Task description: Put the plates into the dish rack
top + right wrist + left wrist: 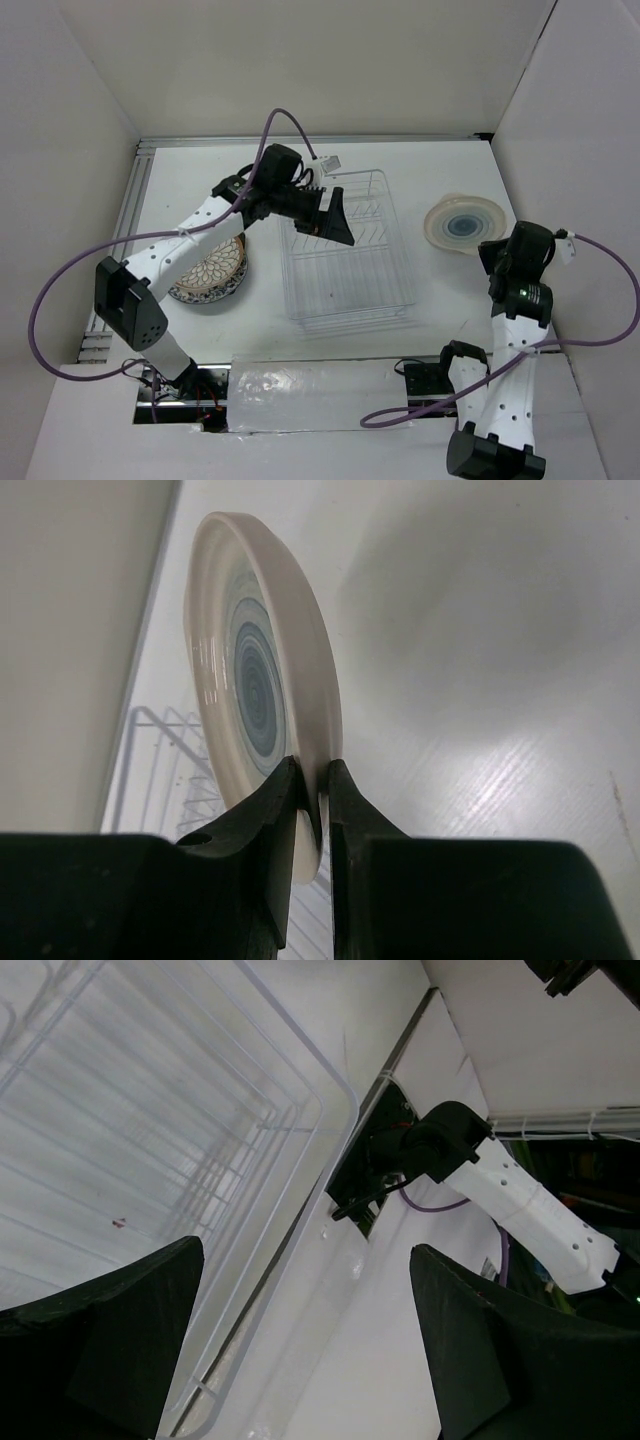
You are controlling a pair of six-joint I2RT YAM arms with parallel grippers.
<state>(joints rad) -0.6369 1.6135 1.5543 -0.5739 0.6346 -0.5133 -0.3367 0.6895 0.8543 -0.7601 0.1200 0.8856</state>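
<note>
The dish rack (345,270) is a clear thin-wire basket in the middle of the table. My left gripper (335,215) hovers over its far left part, open and empty; in the left wrist view (308,1250) the rack's rim (300,1150) lies below the spread jaws. My right gripper (488,250) is shut on the near rim of the cream plate with blue-grey rings (462,224), right of the rack. In the right wrist view (318,780) the plate (255,680) stands on edge between the fingers. The brown-rimmed petal plate (212,268) lies left of the rack on top of another dish. The dark square plate is not visible.
White walls close in the table on the left, back and right. A metal rail (135,200) runs along the left edge. A clear plastic strip (310,385) lies at the near edge between the arm bases. The right arm's base (520,1200) shows in the left wrist view.
</note>
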